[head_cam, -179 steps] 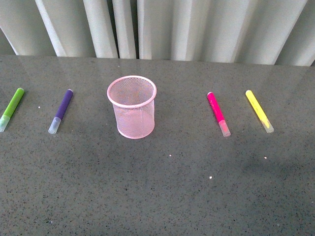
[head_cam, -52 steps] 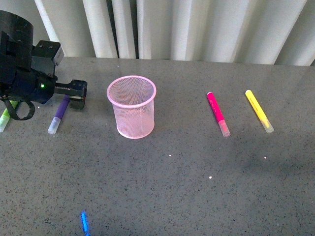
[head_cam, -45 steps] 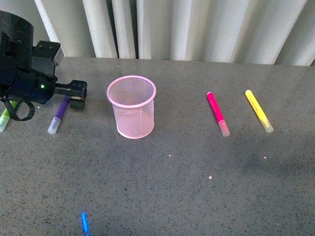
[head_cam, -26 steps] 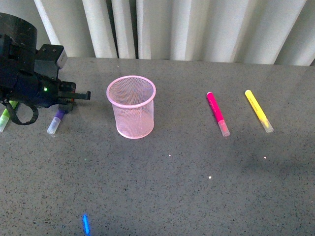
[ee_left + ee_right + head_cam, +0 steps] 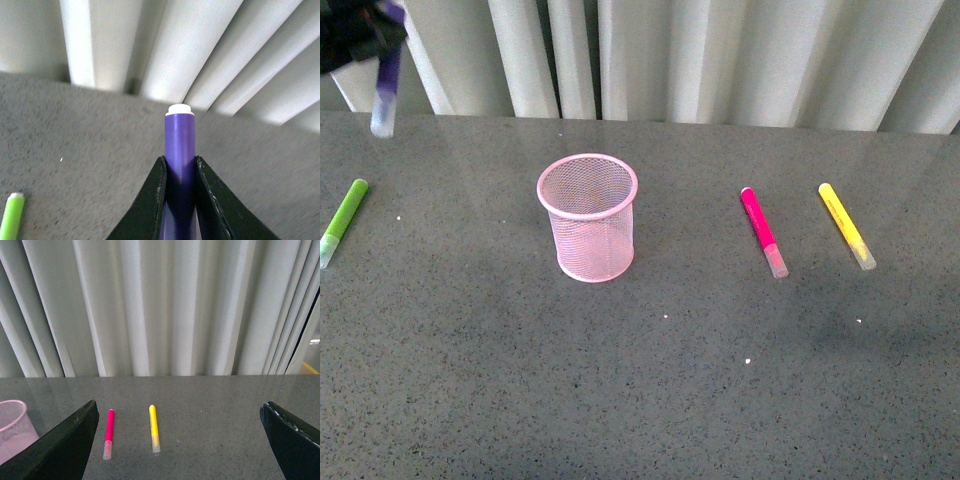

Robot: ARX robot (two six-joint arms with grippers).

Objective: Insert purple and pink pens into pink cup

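Note:
My left gripper [image 5: 370, 40] is at the top left corner of the front view, lifted high and blurred, shut on the purple pen [image 5: 386, 95], which hangs clear cap down. In the left wrist view the purple pen [image 5: 179, 150] is pinched between the two dark fingers [image 5: 150, 200]. The pink cup [image 5: 588, 215] stands upright and empty at the middle of the table, to the right of that gripper. The pink pen [image 5: 762, 230] lies flat right of the cup; it also shows in the right wrist view [image 5: 108, 432]. My right gripper [image 5: 180, 440] is open and empty, out of the front view.
A lime-green marker [image 5: 342, 220] lies at the left edge of the table. A yellow marker [image 5: 846, 225] lies right of the pink pen. White pleated curtains [image 5: 720, 60] hang behind the dark grey table [image 5: 670, 380].
My left gripper closed on the purple pen where it lay left of the cup and has lifted it up off the table to the top left corner. A blue thing at the bottom edge of the front view is out of sight now; nothing else moved.

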